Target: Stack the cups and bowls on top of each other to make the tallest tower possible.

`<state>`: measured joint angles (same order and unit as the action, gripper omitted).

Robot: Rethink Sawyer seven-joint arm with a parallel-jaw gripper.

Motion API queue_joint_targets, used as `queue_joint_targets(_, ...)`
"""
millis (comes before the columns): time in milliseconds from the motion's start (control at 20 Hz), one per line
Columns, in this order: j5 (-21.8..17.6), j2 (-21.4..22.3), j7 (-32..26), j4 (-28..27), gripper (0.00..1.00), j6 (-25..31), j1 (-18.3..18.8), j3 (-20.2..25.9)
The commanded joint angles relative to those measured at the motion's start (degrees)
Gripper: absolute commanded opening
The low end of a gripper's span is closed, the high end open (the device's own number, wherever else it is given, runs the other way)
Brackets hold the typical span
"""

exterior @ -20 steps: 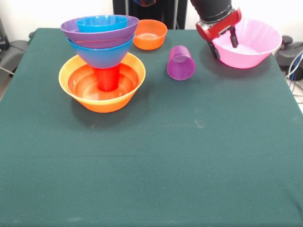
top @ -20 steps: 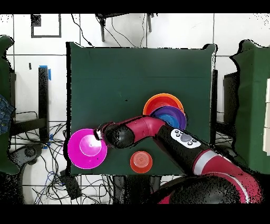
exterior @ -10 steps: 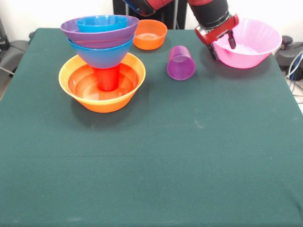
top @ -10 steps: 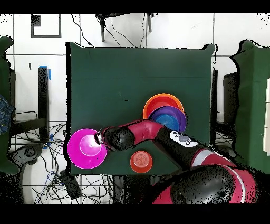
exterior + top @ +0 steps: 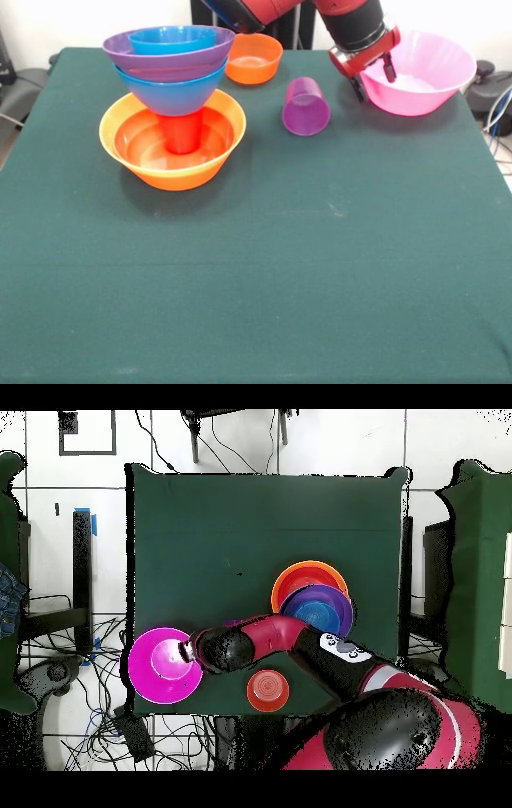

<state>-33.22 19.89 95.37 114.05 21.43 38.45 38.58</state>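
A dark green cloth covers the bench (image 5: pixel 264 280), with a pale wall and black gear behind its far edge. At the far right the red and black claw (image 5: pixel 371 74) hangs at the left rim of the pink bowl (image 5: pixel 428 76); its two dark fingers are spread, one outside the wall and one over the inside, and whether they already touch the plastic cannot be told. The overhead view agrees, showing the claw at the edge of the pink bowl (image 5: pixel 160 667) with the arm running back over the bench. Just left of it, and a little nearer, the purple cup (image 5: pixel 306 106) lies tipped on its side, mouth toward the near edge. Further left, at the far edge, sits the small orange bowl (image 5: pixel 253 58), upright and alone. At the far left stands the tower (image 5: pixel 172 104): the large orange bowl (image 5: pixel 136 164) as base, a shallow red-orange bowl nested inside it, the red cup (image 5: pixel 182 132) apparently inverted in the middle, the blue bowl (image 5: pixel 172 96) balanced on that cup, then the purple bowl (image 5: pixel 120 50) and the small blue bowl (image 5: pixel 172 38) nested on top. The pink bowl is probably light, stiff and glossy, so a pinch across its thin rim seems the sensible hold, though it may slip or swing. The blue bowl's perch on one narrow cup looks easy to topple.
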Motion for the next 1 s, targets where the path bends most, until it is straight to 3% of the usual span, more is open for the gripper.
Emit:
queue_joint_targets(50,-4.9,-3.0,-5.8,-6.3,1.0,4.7,-0.9,-2.4)
queue_joint_targets(1000,-11.4,-5.5,-3.9,-10.1,1.0,2.4,-5.1,-5.7)
